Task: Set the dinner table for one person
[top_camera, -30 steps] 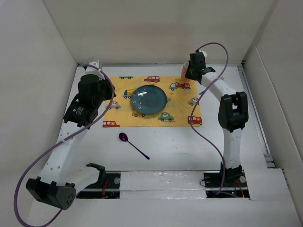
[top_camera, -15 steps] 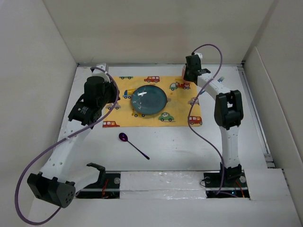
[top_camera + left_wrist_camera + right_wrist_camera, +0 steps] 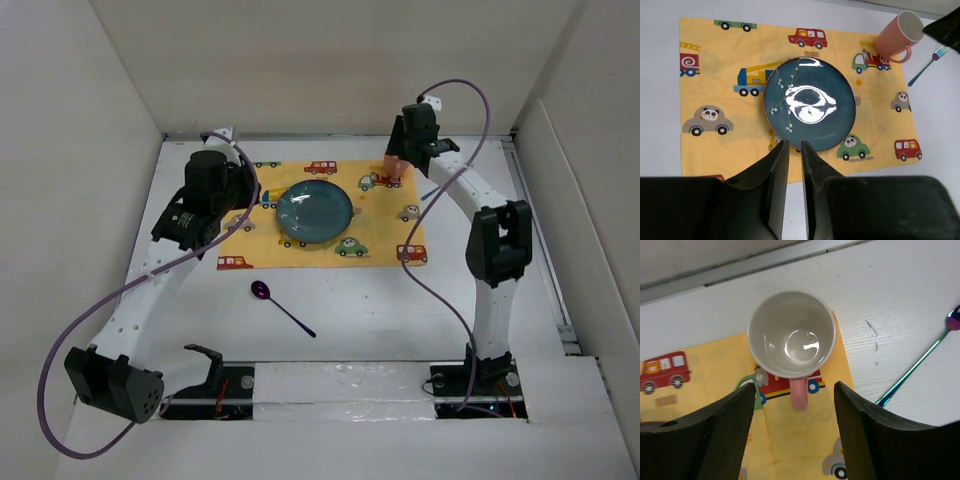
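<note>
Over dinner table (long axis L-R), left fingers near-shut, right fingers wide above mug, both empty.

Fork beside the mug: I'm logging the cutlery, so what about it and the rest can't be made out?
Fork: top view, the right arm hides nearly all; right wrist view, the frame edge cuts its head; left wrist view, tines too small to count.
Mug: top view, mostly under the right gripper.
Spoon: top view only, bowl detail too small.
Left gripper: top view, hidden under its own wrist.
</note>
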### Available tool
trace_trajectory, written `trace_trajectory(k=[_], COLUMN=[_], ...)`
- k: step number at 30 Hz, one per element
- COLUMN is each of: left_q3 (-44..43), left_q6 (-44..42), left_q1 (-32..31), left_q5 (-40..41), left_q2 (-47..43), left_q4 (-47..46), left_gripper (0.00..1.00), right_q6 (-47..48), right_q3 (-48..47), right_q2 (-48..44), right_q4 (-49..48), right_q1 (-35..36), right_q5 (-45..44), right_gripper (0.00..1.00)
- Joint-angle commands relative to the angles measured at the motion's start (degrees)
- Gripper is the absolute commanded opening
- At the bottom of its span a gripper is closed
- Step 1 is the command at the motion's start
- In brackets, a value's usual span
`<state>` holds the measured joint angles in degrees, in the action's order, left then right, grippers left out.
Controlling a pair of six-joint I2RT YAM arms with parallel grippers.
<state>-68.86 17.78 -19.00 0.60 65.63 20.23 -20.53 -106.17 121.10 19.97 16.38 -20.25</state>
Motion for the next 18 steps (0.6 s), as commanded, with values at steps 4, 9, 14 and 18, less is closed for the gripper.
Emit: trace_trajectory(k=[4, 9, 14, 18], left_q3=[-4.9, -7.3, -7.9, -2.3], left_q6=[-3.5, 0.0, 9.5, 8.9], left_q1=[-0.1, -0.1, 0.5, 0.5], left_q5=[-2.8, -1.2, 4.2, 1.6], left_q2=[3.8, 7.0, 7.1, 3.5], left_q4=[-0.7, 2.9, 4.6, 4.3], left_gripper=[0.12, 0.00, 0.00, 0.00], right_q6=[-1.5, -1.9, -4.0, -2.1], right_q3=[7.1, 22.1, 34.0, 35.8], right_q2=[-17.7, -28.1, -34.6, -32.1], right_q4=[0.4, -2.1, -6.0, -5.2], right_q1=[3.5, 11.6, 22.2, 33.6], right_q5=[6.7, 13.6, 18.6, 16.6], right_gripper=[0.16, 0.00, 0.00, 0.15])
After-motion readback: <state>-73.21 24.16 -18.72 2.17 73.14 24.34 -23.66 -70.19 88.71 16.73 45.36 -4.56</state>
